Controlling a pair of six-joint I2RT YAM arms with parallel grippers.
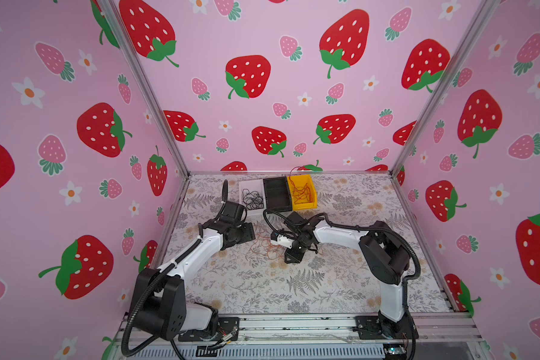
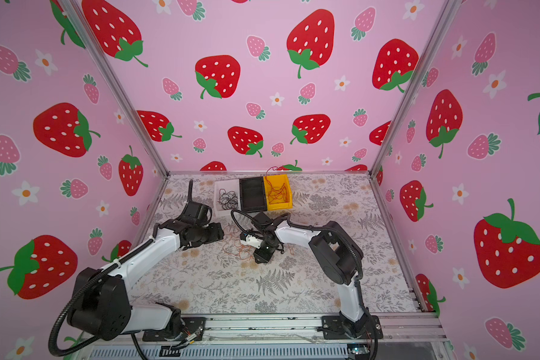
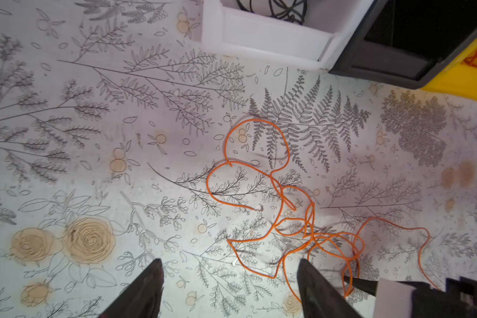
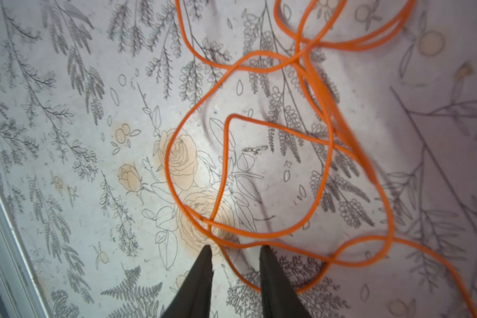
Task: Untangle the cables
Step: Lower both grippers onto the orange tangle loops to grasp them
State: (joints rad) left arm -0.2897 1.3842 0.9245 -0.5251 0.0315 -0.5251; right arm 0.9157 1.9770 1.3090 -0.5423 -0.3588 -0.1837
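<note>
Orange cables [image 1: 267, 249] tangled on mat [image 1: 262, 290] between both arms | right gripper [image 4: 236, 249] nearer: jaws at narrow gap, one cable crossing just off the tips, not pinched | left gripper [image 3: 229, 264] wide open, empty, tangle off to one side

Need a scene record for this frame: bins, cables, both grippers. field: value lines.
table: floral print
white bin: black cables inside
black bin: dark interior, no cable seen
yellow bin: orange cables inside, one strand rising past the rim
orange cables: loose tangle on the table between the arms
left gripper: open, beside the tangle, holding nothing
right gripper: jaws apart, an orange strand crossing between the tips, not clamped
</note>
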